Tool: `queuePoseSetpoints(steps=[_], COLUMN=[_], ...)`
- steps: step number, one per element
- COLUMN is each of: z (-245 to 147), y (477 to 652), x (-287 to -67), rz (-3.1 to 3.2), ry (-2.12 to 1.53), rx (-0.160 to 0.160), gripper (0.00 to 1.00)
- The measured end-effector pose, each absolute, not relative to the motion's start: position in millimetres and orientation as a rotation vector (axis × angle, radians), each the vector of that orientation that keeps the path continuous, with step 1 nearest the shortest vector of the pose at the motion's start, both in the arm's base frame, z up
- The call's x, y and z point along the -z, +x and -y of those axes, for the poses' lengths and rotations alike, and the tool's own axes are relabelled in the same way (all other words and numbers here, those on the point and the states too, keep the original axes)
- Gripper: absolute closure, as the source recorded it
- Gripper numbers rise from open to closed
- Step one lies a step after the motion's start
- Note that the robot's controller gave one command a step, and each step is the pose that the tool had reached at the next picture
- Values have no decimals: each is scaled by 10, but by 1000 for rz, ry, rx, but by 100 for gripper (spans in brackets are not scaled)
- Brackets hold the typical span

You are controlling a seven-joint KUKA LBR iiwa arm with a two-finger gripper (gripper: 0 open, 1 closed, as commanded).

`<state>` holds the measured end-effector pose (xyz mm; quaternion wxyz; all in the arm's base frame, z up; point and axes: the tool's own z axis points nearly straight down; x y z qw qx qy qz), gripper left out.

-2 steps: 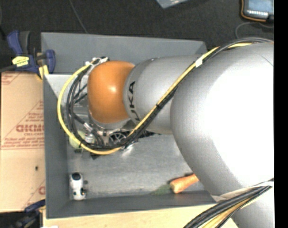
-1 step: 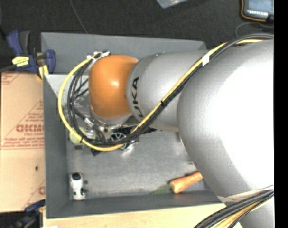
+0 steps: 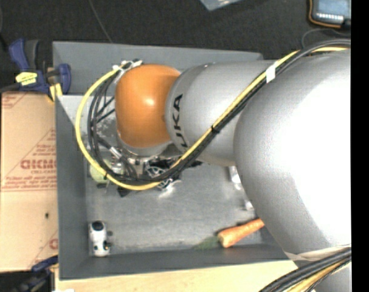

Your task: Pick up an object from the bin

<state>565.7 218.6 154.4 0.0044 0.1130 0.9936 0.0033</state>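
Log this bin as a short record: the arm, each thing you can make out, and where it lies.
arm: reaches in from the right, over the bin's upper half
orange cover: on the wrist, upper left
gripper: below the cover, among cables; open or shut cannot be told
bin: grey metal
carrot: lower right, lying along the near wall
white thing: small, lower left corner
yellow-green thing: left, beside the cables, partly hidden
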Motion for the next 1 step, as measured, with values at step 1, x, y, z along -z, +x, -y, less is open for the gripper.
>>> queuePoseSetpoints(steps=[1], z=[-2186], y=[5662], x=[-1676], rz=[-3111], ry=[354], rx=[-12], gripper=[100])
